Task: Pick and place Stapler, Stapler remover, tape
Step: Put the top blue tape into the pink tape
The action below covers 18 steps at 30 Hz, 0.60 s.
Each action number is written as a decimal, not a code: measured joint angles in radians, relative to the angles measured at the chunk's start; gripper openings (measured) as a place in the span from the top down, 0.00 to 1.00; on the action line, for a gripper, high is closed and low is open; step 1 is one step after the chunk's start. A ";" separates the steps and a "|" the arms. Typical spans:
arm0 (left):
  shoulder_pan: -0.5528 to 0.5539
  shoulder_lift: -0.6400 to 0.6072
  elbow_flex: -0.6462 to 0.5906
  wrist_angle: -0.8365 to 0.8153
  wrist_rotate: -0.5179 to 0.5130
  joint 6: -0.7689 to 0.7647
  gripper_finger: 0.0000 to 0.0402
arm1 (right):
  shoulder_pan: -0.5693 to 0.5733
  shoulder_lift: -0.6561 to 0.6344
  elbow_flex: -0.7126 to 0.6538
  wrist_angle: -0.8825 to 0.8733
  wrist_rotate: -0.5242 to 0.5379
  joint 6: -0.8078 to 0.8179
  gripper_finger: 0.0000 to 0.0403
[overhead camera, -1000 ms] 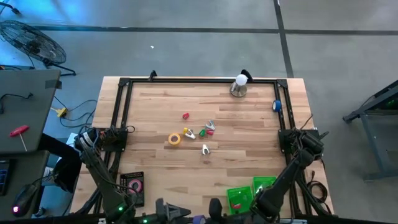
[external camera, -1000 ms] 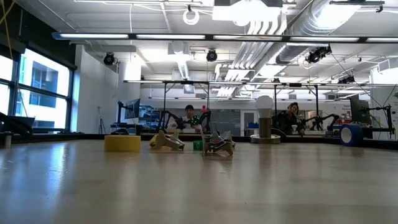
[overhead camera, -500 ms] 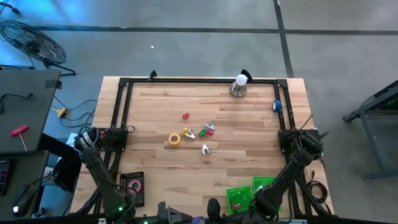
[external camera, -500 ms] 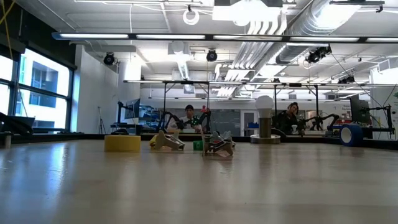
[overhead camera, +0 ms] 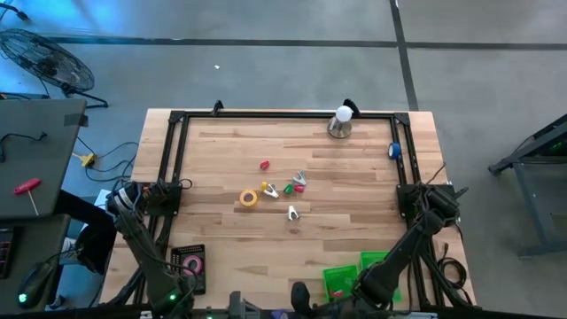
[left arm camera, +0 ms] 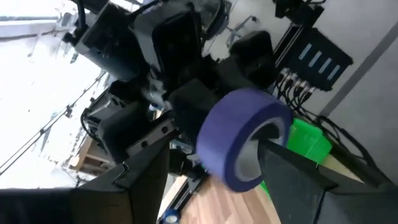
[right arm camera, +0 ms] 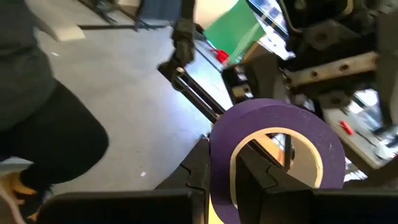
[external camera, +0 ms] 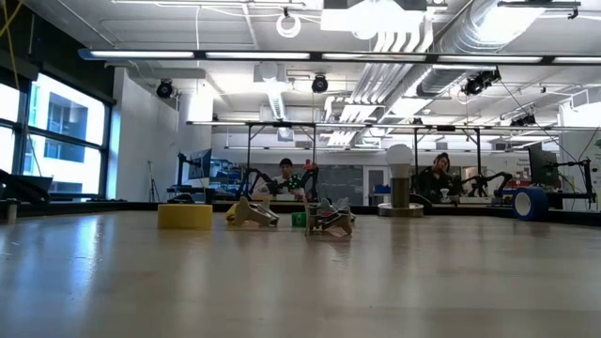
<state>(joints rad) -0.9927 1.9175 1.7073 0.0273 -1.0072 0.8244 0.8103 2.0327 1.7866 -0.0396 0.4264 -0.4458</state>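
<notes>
A purple tape roll [left arm camera: 239, 140] [right arm camera: 280, 121] hangs in the air at the table's near edge [overhead camera: 281, 312]. My right gripper [right arm camera: 225, 169] is shut on it and my left gripper is part open, the two coming at it from opposite sides. A yellow tape roll [overhead camera: 249, 198] [external camera: 185, 216] lies flat on its face at mid-table. Beside it lie small red, green and silver pieces [overhead camera: 292, 186] [external camera: 329, 218]; I cannot tell which is the stapler or the stapler remover. A pink tape roll [overhead camera: 192, 263] lies on a dark tray at the near left. My left gripper is part open at the purple roll, not gripping it yet. One finger [left arm camera: 286, 171] lies over the flat face with the hole [left arm camera: 264, 134]. The roll is lifted clear of the table. My right gripper pinches the roll's wall [right arm camera: 221, 146], one finger inside the hole and one outside against the purple outer surface. The roll rises beyond the fingers with its open face toward the wrist camera, clear of the table.
Two green bins [overhead camera: 337, 282] [overhead camera: 377, 260] stand near the right arm at the near edge. A blue roll [overhead camera: 394, 151] [external camera: 531, 203] stands on its edge by the right rail. A bulb on a stand [overhead camera: 341, 120] [external camera: 400, 178] is at the far edge. A black frame [overhead camera: 177, 159] rims the table.
Both grippers have turned a little together, swinging slightly toward the table's left edge at the near edge. The purple tape roll stays between them, clear of the table. Everything on the table has kept its place.
</notes>
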 joint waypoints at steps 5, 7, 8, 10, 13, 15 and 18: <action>0.024 0.000 0.000 -0.015 -0.017 -0.019 0.41 | -0.020 0.000 0.000 0.009 -0.043 0.004 0.92; 0.032 0.000 0.000 -0.036 -0.015 -0.038 0.41 | -0.030 0.000 0.000 0.009 -0.061 0.014 0.92; 0.038 0.000 0.000 -0.039 -0.016 -0.051 0.41 | -0.033 0.000 0.000 0.009 -0.071 0.016 0.92; 0.049 0.000 0.000 -0.041 -0.019 -0.076 0.41 | -0.040 0.000 0.000 0.008 -0.079 0.018 0.92; 0.060 0.000 0.000 -0.045 -0.020 -0.100 0.41 | -0.043 -0.001 0.000 0.007 -0.085 0.024 0.92; 0.061 0.000 0.000 -0.045 -0.021 -0.105 0.41 | -0.046 -0.001 0.000 0.004 -0.087 0.026 0.92; 0.062 0.000 0.000 -0.046 -0.024 -0.102 0.46 | -0.046 -0.001 0.000 0.002 -0.086 0.028 0.92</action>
<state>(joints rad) -0.9310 1.9179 1.7073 -0.0187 -1.0307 0.7222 0.7648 2.0315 1.7866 -0.0380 0.3405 -0.4181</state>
